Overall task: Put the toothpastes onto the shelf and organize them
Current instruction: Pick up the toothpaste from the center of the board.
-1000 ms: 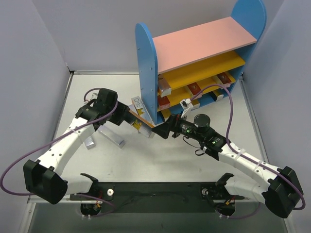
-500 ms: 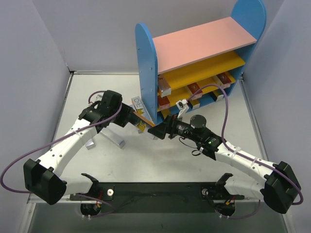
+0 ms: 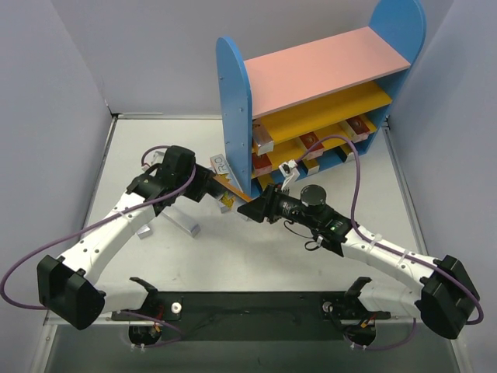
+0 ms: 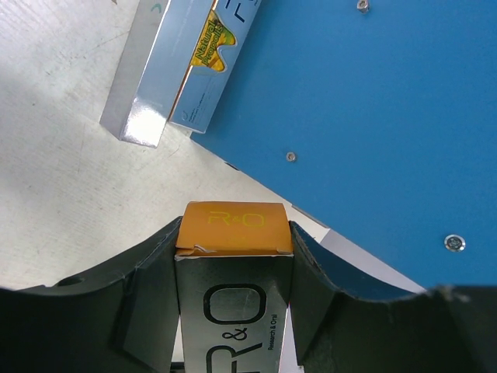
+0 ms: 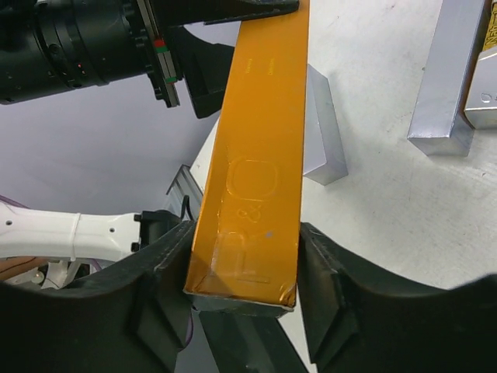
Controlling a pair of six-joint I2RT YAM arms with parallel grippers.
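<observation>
One toothpaste box (image 3: 231, 194), orange with silver faces, hangs above the table just in front of the shelf's (image 3: 234, 109) blue left panel. Both grippers grip it. My left gripper (image 3: 210, 185) is shut on one end; the left wrist view shows the orange end cap (image 4: 233, 228) pinched between the fingers (image 4: 147, 295). My right gripper (image 3: 252, 207) is shut on the other end, where the orange face (image 5: 256, 179) sits between the pads (image 5: 322, 280). Several toothpastes (image 3: 311, 144) lie on the shelf's lower boards.
Two silver boxes (image 3: 183, 222) (image 3: 144, 228) lie on the table under the left arm. Another silver box (image 3: 220, 164) rests by the blue panel (image 4: 373, 116), next to a further one (image 4: 146, 78). Grey walls close in on both sides.
My right gripper has moved left to the box's free end and closed on it. The left arm shifted slightly right with the box.
</observation>
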